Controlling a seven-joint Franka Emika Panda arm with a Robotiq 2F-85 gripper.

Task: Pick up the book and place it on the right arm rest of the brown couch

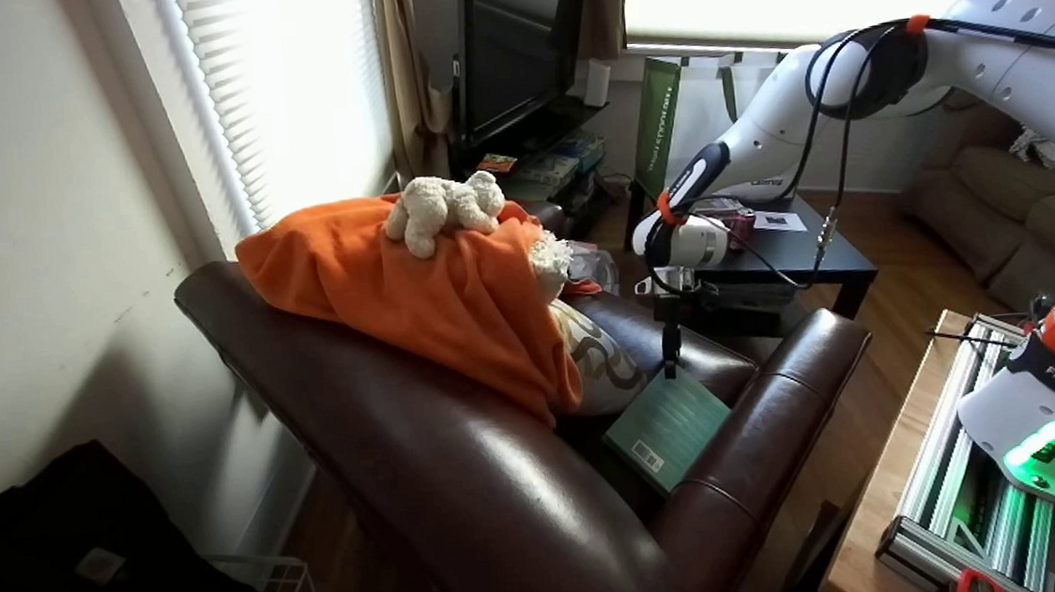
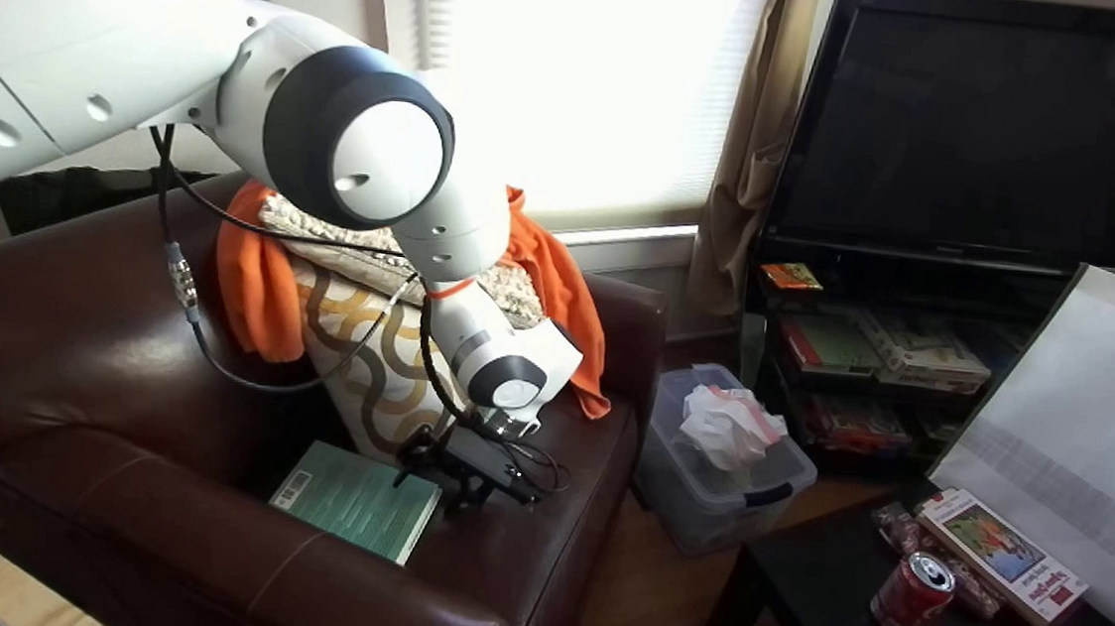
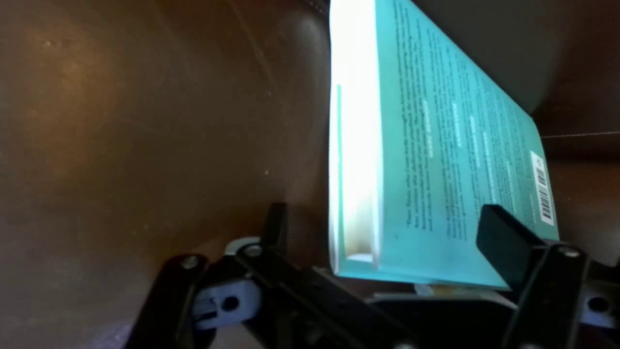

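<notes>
The teal-green book (image 1: 670, 426) lies back cover up on the seat of the brown couch (image 1: 465, 461), beside the right arm rest (image 1: 780, 398). In an exterior view, the book (image 2: 359, 501) shows its barcode end towards the couch back (image 2: 70, 314); the arm rest (image 2: 202, 534) is in front of it. My gripper (image 2: 432, 482) is open and empty at the book's end away from the couch back. In the wrist view, the fingers of my gripper (image 3: 385, 213) are spread, one over the book's cover (image 3: 450, 145), the other beyond its white page edge, above the leather.
A patterned cushion (image 2: 364, 367) and an orange blanket (image 1: 414, 295) with a white plush toy (image 1: 441, 211) are on the couch close to my arm. A black table (image 2: 795, 581) with a red can (image 2: 913, 595) and a plastic bin (image 2: 715, 465) stand beyond the couch.
</notes>
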